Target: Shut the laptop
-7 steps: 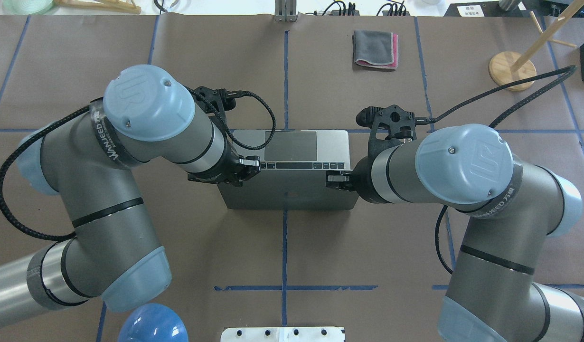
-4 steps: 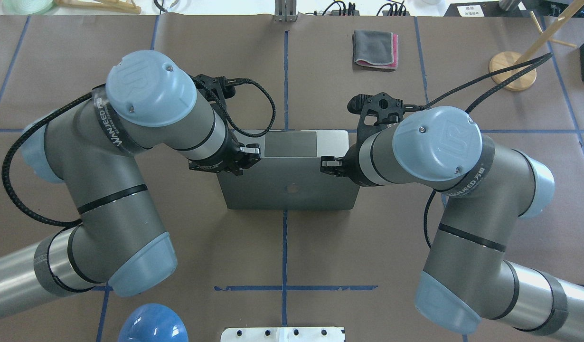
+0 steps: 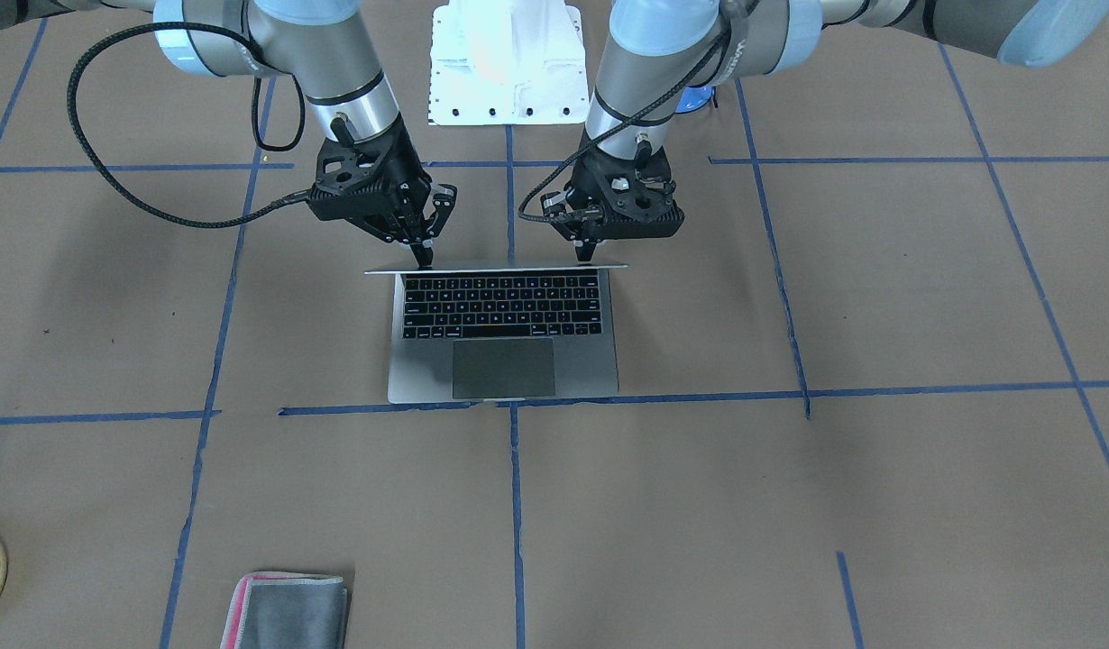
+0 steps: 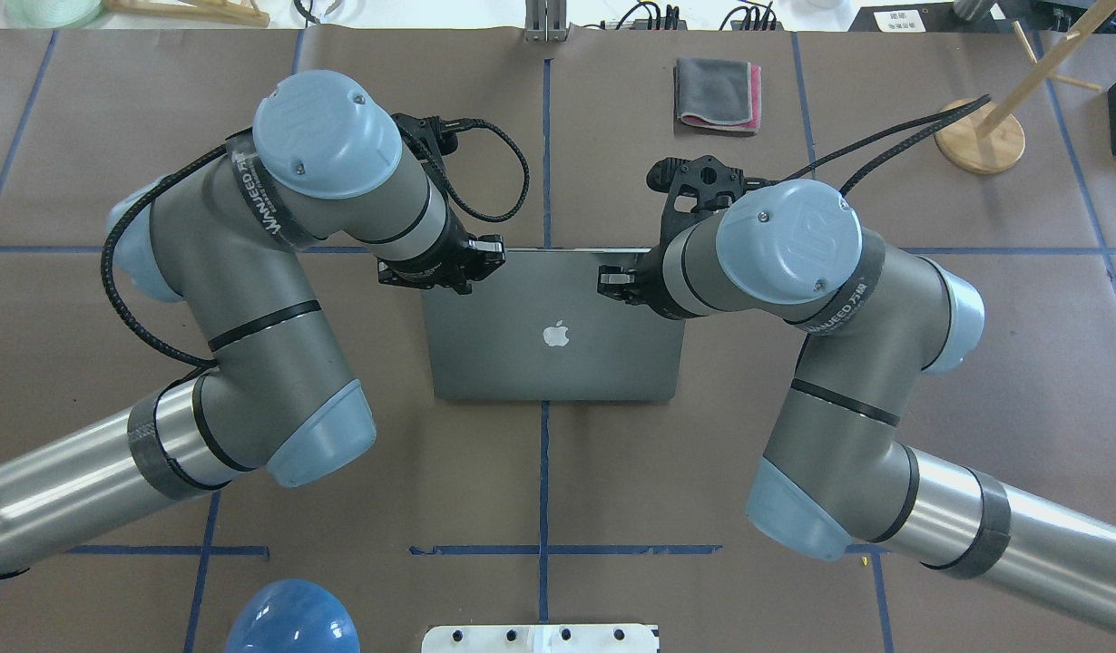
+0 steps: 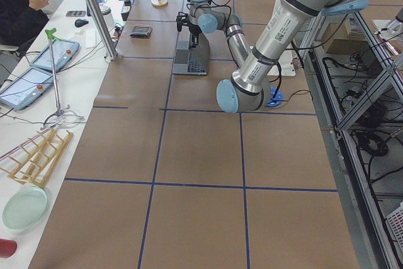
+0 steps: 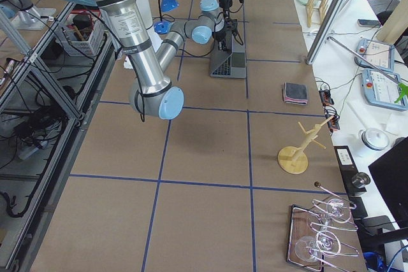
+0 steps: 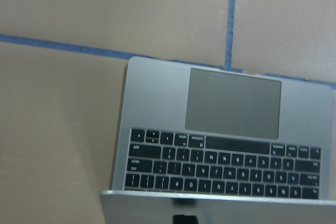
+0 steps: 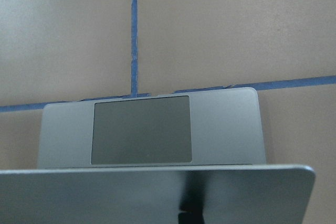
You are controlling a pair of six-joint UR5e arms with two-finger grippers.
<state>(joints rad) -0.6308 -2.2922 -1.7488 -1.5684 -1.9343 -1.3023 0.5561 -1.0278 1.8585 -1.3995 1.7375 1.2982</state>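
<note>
The space-grey laptop (image 4: pixel 558 363) lies mid-table with its lid tilted far forward over the base. From overhead only the lid's back and its apple logo show. In the front view the keyboard and trackpad (image 3: pixel 503 368) show below the lid's thin edge. My left gripper (image 4: pixel 487 257) is shut, its tip on the lid's top edge near the left corner (image 3: pixel 588 257). My right gripper (image 4: pixel 612 277) is shut, its tip on the same edge near the right corner (image 3: pixel 424 259). Both wrist views look over the lid edge at the base (image 7: pixel 157 98) (image 8: pixel 226 124).
A folded grey-and-pink cloth (image 4: pixel 717 93) lies far behind the laptop, but nearer the camera in the front view (image 3: pixel 288 613). A wooden stand (image 4: pixel 975 136) is at the far right. A blue dome (image 4: pixel 290 621) and the white base plate (image 4: pixel 540 638) sit at the near edge.
Both grippers have moved away from the robot with the lid's top edge. The lid has tipped further down, and it now hides the keys and trackpad from overhead.
</note>
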